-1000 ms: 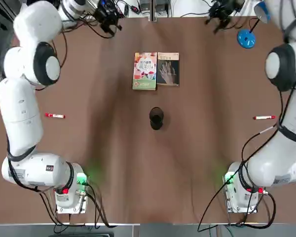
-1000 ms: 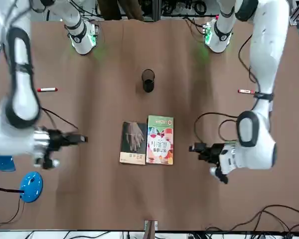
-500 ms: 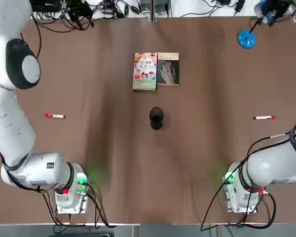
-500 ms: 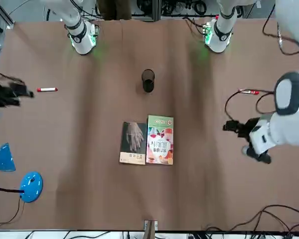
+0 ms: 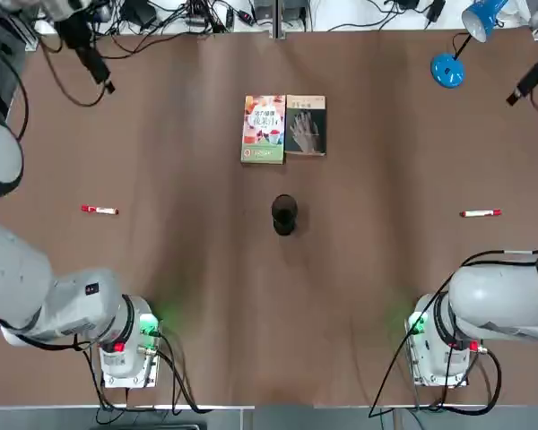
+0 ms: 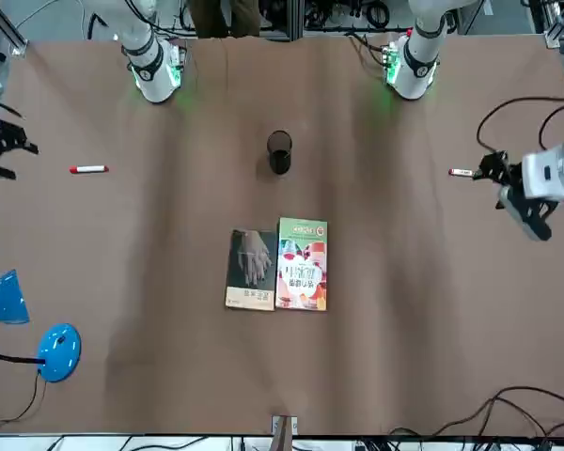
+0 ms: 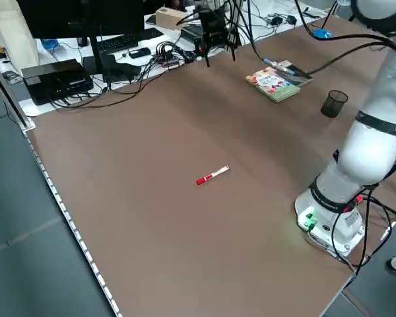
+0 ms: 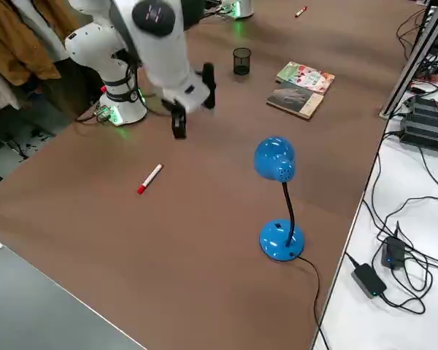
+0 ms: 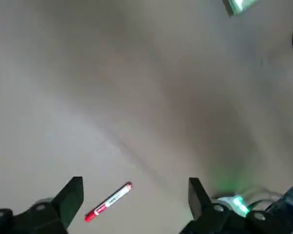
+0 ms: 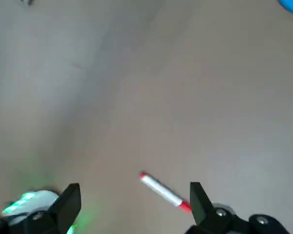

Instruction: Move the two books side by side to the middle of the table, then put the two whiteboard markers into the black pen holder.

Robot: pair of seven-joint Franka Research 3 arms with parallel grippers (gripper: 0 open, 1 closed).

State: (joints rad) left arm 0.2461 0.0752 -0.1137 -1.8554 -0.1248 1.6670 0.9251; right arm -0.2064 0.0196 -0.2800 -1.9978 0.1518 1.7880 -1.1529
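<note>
I see two thin glossy paperbacks (image 5: pixel 283 128) flat and touching edge to edge at mid-worktop (image 5: pixel 377 296), far of the black cylindrical pen holder (image 5: pixel 284 215). One slim white, red-capped marker (image 5: pixel 99 210) lies far left, the other marker (image 5: pixel 480 213) far right, both loose on the matte brown surface. Left end effector (image 6: pixel 512 191) hangs empty, fingers spread wide; right end effector (image 6: pixel 2 150) likewise empty and spread.

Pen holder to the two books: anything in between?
No. In the top view, only bare table lies between the black pen holder and the two books.
</note>
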